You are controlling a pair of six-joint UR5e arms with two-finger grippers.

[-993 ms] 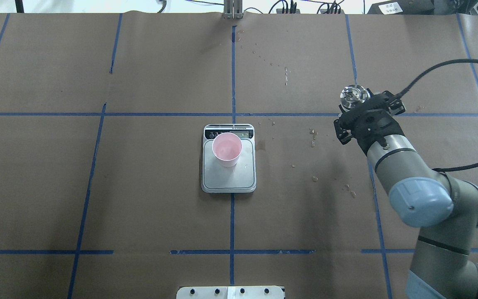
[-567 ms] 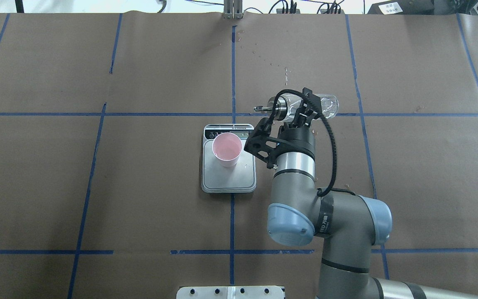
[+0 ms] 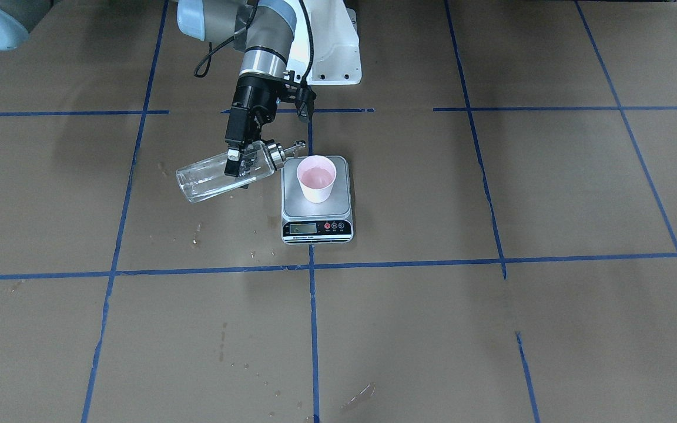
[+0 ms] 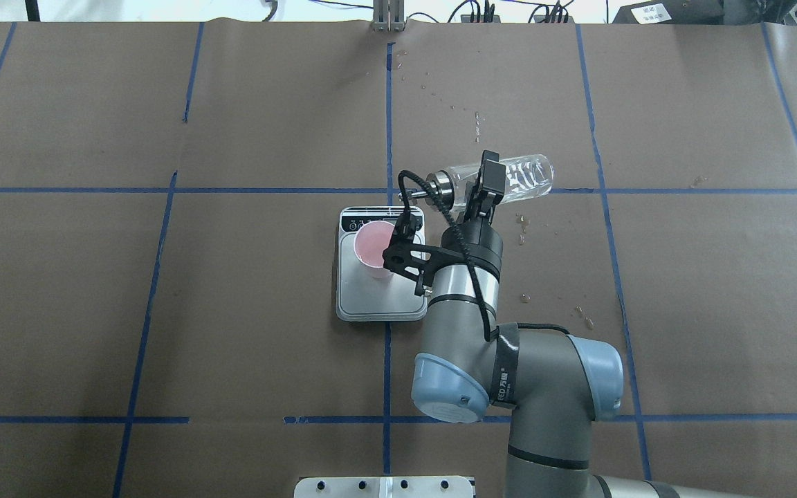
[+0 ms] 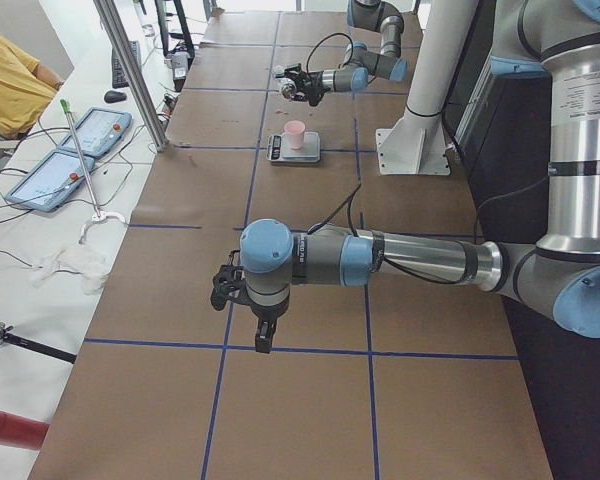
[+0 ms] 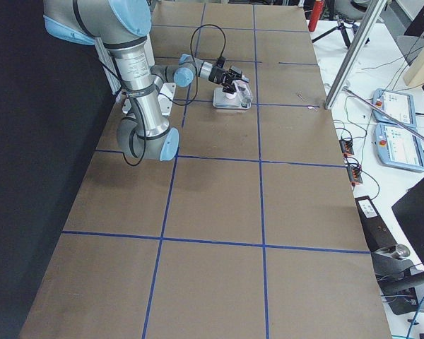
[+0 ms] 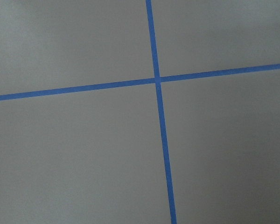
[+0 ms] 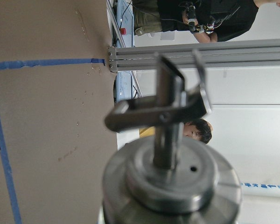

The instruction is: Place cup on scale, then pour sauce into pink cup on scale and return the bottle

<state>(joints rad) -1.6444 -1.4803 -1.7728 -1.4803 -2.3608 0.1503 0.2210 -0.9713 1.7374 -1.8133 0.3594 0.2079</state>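
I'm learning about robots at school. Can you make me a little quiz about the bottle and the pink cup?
1. True or false: the pink cup stands on the scale.
2. Which hand holds the bottle? A. the left one B. the right one C. neither
3. Fill in: the bottle is not upright, it is ___ with its spout toward the pink cup.

Key: 1 true. 2 B, the right hand is shut on it. 3 tipped.
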